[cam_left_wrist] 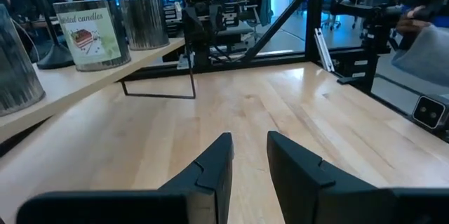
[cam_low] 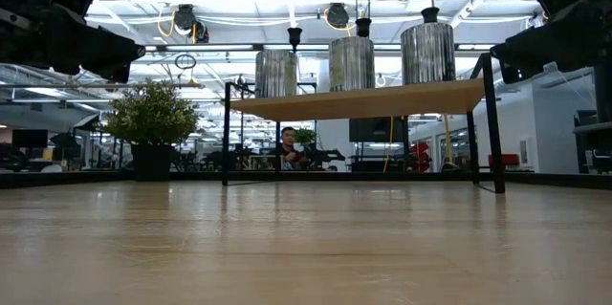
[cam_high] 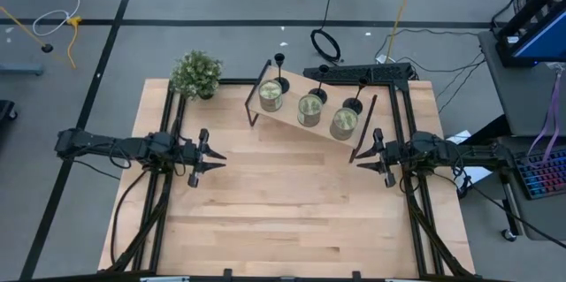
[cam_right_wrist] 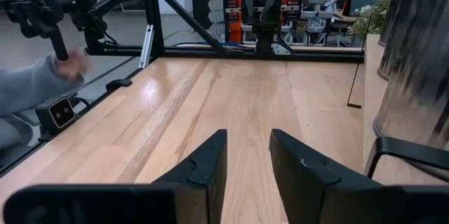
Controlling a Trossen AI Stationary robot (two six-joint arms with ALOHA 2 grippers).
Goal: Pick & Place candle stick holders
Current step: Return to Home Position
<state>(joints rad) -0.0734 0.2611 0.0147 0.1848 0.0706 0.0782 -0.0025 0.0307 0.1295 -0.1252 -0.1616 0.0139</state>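
Three black candle stick holders (cam_high: 279,74), (cam_high: 320,87), (cam_high: 355,98) stand on their round bases along the far edge of a wooden shelf board (cam_high: 292,114). Each stands behind a greenish jar (cam_high: 271,96), (cam_high: 310,110), (cam_high: 344,123). In the low view their cup tops (cam_low: 295,35), (cam_low: 363,26), (cam_low: 430,13) show above the jars. My left gripper (cam_high: 219,156) hovers over the table left of the shelf, open by a narrow gap (cam_left_wrist: 249,143) and empty. My right gripper (cam_high: 356,156) hovers by the shelf's right leg, also narrowly open (cam_right_wrist: 249,140) and empty.
A potted plant (cam_high: 196,74) stands at the table's far left corner. The shelf stands on thin black metal legs (cam_high: 363,132) at a slant across the far middle. A person's sleeve and hand (cam_right_wrist: 42,90) show beyond the table's edge. Bare wood (cam_high: 283,202) lies between and in front of the grippers.
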